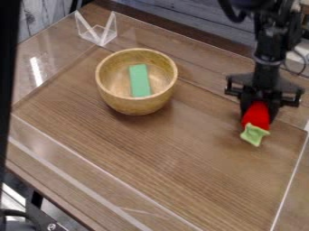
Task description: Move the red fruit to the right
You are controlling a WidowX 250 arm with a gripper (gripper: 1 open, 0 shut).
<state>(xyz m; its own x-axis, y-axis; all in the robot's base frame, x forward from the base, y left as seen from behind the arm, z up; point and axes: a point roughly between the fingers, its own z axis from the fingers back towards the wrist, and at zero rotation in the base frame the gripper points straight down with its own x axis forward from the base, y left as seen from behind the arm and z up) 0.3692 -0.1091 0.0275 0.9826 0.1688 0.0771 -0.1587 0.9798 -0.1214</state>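
The red fruit, a small glossy strawberry-like toy, hangs at the right side of the wooden table with its light green cap pointing down, at or just above the table surface. My gripper points straight down over it, and its black fingers are shut on the fruit's upper part. The dark arm rises from the gripper to the top right corner of the camera view. Whether the cap touches the wood I cannot tell.
A wooden bowl stands left of centre with a flat green block inside it. Clear acrylic walls ring the table, and the right wall runs close beside the gripper. A clear folded stand sits at the back left.
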